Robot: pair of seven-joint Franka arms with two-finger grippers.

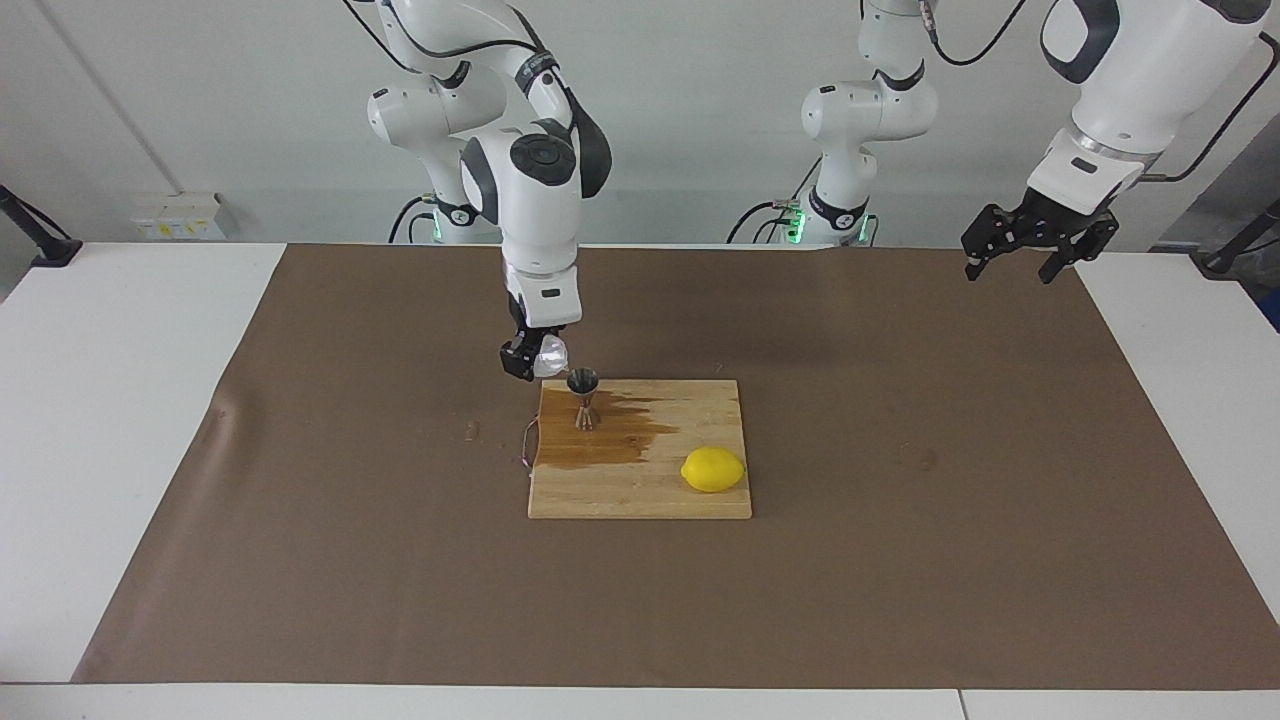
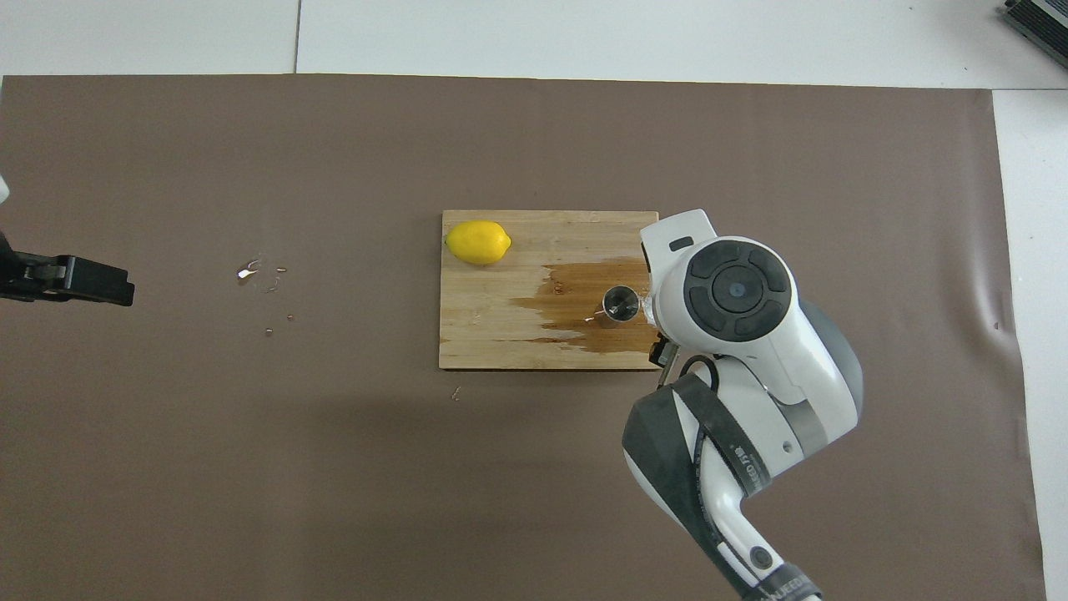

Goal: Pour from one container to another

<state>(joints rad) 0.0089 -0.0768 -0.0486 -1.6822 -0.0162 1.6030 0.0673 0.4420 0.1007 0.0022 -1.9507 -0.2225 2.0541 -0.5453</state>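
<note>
Clear and faceted, the small squat cup (image 1: 551, 354) is pinched in the right tool (image 1: 533, 358), tipped against the rim of the shiny steel hourglass jigger (image 1: 583, 397), which stands upright on the wooden cutting board (image 1: 640, 490). A dark wet stain (image 1: 615, 440) spreads around the jigger's foot. From above, the right arm's wrist hides most of the cup, so any stream is hard to make out. A yellow lemon (image 1: 713, 469) lies on the board's dry corner. The left tool (image 1: 1035, 240) waits, fingers spread, over the brown-papered desk (image 1: 950, 520).

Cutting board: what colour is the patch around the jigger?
Dark wet brown on pale wood, clearest in the overhead view.
</note>
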